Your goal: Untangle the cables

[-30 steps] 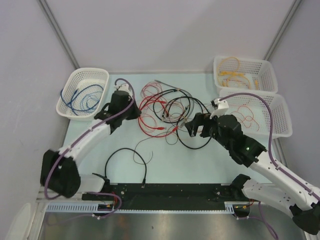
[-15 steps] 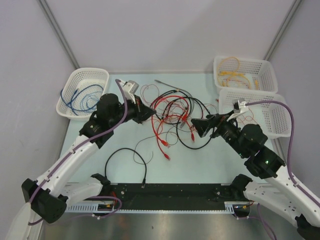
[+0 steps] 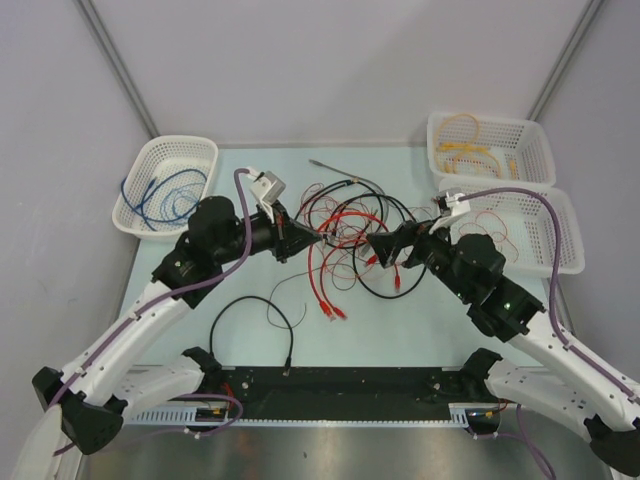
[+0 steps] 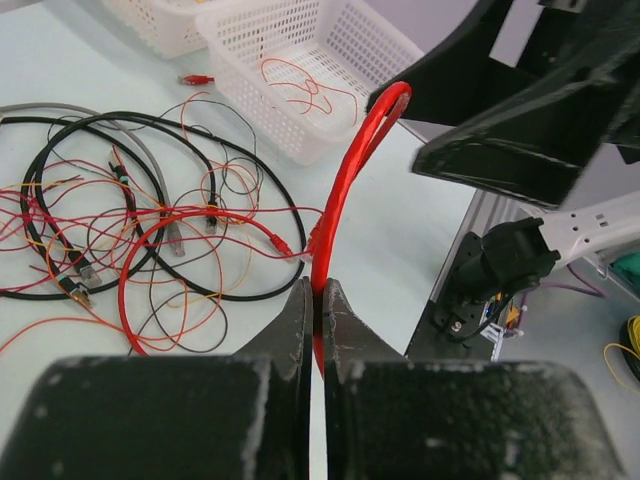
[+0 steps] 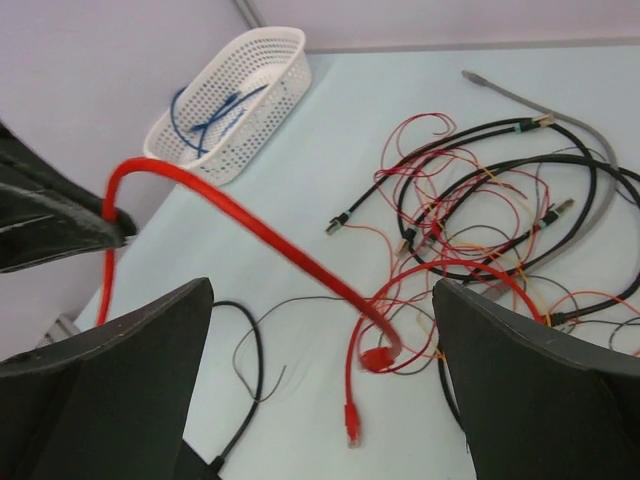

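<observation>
My left gripper [image 3: 308, 240] [image 4: 318, 300] is shut on a flat red cable [image 4: 345, 190] and holds it off the table. The cable arcs across to my right gripper and hangs down to a red plug [image 3: 335, 312]. My right gripper [image 3: 375, 250] [image 5: 320, 400] is wide open with the red cable [image 5: 250, 225] passing between its fingers, untouched. Its plug ends [image 5: 375, 358] dangle there. The tangle [image 3: 345, 220] of thin red, orange and black cables lies on the table under and behind both grippers. A black loop [image 3: 385, 294] rings its right side.
A separate black cable loop [image 3: 255, 318] lies near the front. A white basket [image 3: 165, 185] with blue cables stands at the left. Two white baskets stand at the right, one [image 3: 490, 145] with yellow cables, one [image 3: 545, 235] with thin red wires. A grey cable [image 3: 340, 166] lies behind the tangle.
My left gripper has risen and moved right with the red cable, pulling it up out of the tangle. My right gripper has risen a little.
</observation>
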Action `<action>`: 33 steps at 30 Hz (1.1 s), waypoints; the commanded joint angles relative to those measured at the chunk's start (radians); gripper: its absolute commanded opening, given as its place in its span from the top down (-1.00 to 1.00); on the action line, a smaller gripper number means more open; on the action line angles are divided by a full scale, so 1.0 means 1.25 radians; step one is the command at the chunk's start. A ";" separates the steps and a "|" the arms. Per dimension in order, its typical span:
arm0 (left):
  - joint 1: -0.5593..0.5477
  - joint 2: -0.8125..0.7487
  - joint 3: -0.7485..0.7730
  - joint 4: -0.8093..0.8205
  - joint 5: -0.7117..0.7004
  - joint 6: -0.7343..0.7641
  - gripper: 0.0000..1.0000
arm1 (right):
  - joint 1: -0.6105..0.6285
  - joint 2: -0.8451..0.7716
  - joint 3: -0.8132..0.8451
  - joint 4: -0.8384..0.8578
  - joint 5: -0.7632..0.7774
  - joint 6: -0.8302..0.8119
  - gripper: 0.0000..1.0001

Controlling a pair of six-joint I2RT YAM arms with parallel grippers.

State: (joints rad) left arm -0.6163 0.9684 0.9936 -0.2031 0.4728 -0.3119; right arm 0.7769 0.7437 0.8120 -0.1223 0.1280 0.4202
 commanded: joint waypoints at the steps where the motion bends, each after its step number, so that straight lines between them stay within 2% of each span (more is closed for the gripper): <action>1: -0.011 -0.036 0.004 0.012 0.035 0.025 1.00 | 0.003 0.037 0.022 0.045 0.072 -0.069 -0.91; 3: -0.013 -0.041 0.003 0.009 0.037 0.026 1.00 | 0.002 0.048 0.022 0.066 0.082 -0.076 -0.83; 6: -0.015 -0.045 -0.006 0.008 0.038 0.025 1.00 | 0.002 0.065 0.022 0.092 0.077 -0.082 -0.35; 7: -0.015 -0.043 -0.008 0.008 0.038 0.024 0.99 | 0.003 0.064 0.023 0.092 0.078 -0.078 0.10; 10: -0.016 -0.046 -0.013 0.007 0.023 0.024 0.99 | 0.003 0.048 0.022 0.090 0.099 -0.069 1.00; 11: -0.016 -0.048 -0.013 0.003 0.011 0.024 0.90 | 0.002 0.027 0.023 0.116 0.116 -0.069 1.00; 12: -0.016 -0.048 -0.013 -0.004 -0.016 0.024 0.51 | 0.002 0.016 0.024 0.115 0.126 -0.069 1.00; 14: -0.016 -0.051 -0.014 -0.008 -0.042 0.029 -0.13 | 0.002 -0.012 0.051 0.103 0.165 -0.076 1.00; 15: -0.016 -0.054 -0.018 -0.001 -0.087 0.021 -0.74 | 0.001 -0.018 0.067 0.103 0.179 -0.081 1.00; 16: -0.016 -0.068 -0.035 0.007 -0.114 0.016 -0.99 | 0.001 -0.022 0.082 0.074 0.201 -0.086 1.00; 18: -0.015 -0.084 -0.056 0.038 -0.197 -0.013 -0.99 | -0.001 -0.026 0.127 0.043 0.209 -0.094 1.00; 22: -0.016 -0.095 -0.120 0.086 -0.258 -0.049 -0.99 | -0.001 -0.028 0.177 -0.003 0.217 -0.082 1.00; 24: -0.016 -0.084 -0.155 0.123 -0.251 -0.073 -0.99 | 0.001 -0.028 0.197 -0.015 0.222 -0.066 1.00; 26: -0.016 -0.069 -0.187 0.159 -0.196 -0.098 -0.99 | -0.001 -0.026 0.209 -0.030 0.228 -0.059 1.00; 28: -0.031 -0.065 -0.247 0.254 -0.194 -0.131 -0.99 | -0.001 -0.024 0.224 -0.038 0.226 -0.047 1.00; 32: -0.085 -0.073 -0.353 0.439 -0.310 -0.115 -0.99 | 0.001 -0.023 0.241 -0.046 0.200 -0.018 1.00; 33: -0.096 -0.063 -0.391 0.533 -0.323 -0.110 -0.99 | 0.001 -0.023 0.244 -0.046 0.192 -0.012 1.00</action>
State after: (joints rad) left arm -0.6846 0.8856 0.6044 0.1070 0.1810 -0.4358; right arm 0.7788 0.7147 1.0637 -0.1707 0.3847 0.3565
